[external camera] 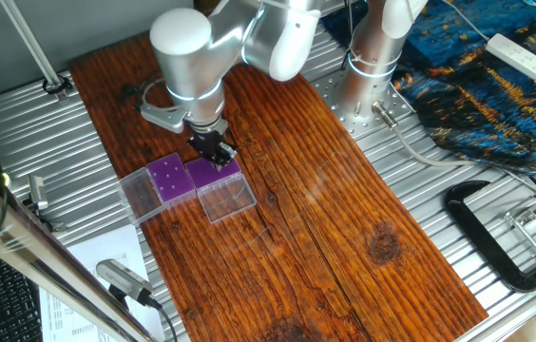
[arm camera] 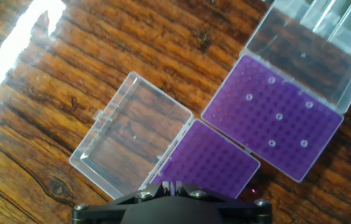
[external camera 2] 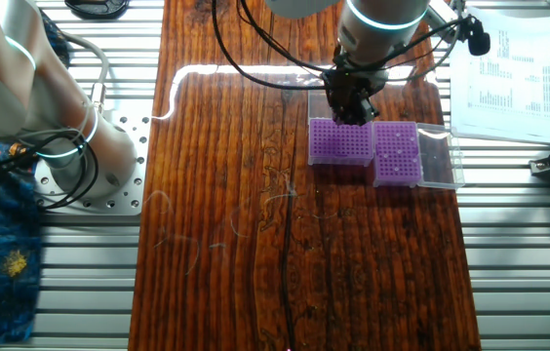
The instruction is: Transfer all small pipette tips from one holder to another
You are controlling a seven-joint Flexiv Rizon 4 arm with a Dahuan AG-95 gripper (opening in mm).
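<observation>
1. Hand view, bottom centre: gripper (arm camera: 174,186) sits right over the near edge of the near holder (arm camera: 210,163); fingertips barely show. It's clenched.
2. Near holder's purple top looks bare of tips; its clear lid (arm camera: 132,135) lies flat open to the left on the wood table (arm camera: 51,81).
3. Farther, upper right of frame: second holder (arm camera: 274,117), corner touching the first, w/ small pipette tips (arm camera: 279,116) as scattered pale dots, roughly six.
4. Its clear lid (arm camera: 315,50) is open beyond it, top right.
5. Other fixed view: both holders side by side, upper centre-right; gripper (external camera 2: 351,115) above the left one.
</observation>
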